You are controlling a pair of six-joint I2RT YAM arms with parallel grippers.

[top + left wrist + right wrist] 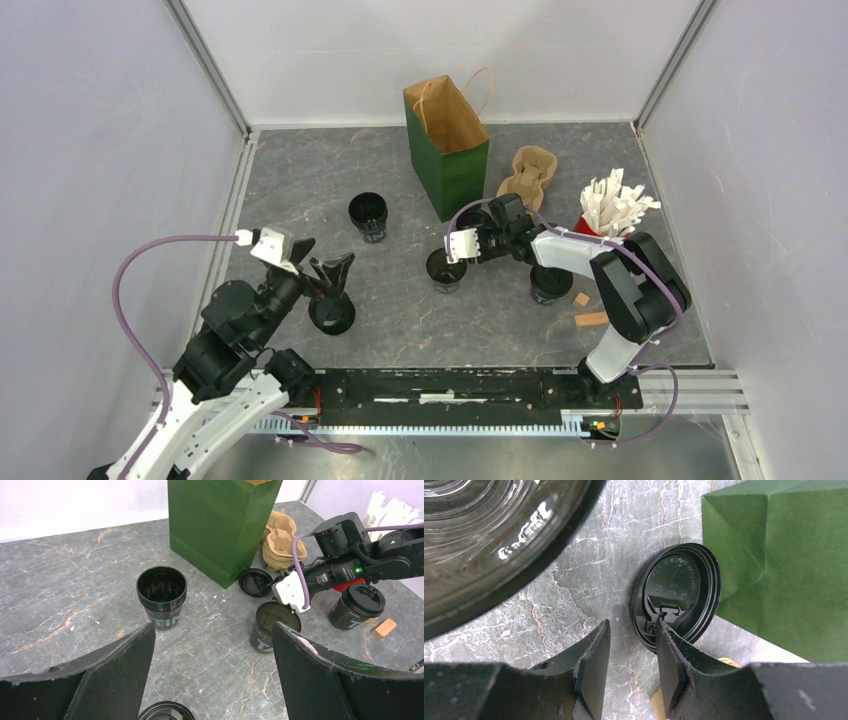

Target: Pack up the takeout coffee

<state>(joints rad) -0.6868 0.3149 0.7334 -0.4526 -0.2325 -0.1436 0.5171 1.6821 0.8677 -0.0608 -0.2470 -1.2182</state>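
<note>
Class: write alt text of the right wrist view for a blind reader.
A black lid lies on the marbled table beside a green bag, the right gripper straddling its near rim with open jaws. A cup looms upper left.

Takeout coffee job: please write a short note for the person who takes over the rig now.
Left gripper: wide open, empty, high above the table.
Right gripper: open, jaws astride the rim of a loose lid beside the green bag.
On the table: stack of open cups, one open cup, one lidded cup.
Done: one cup lidded.
To do: lid the open cup, pack the cups; carrier holds none.
</note>
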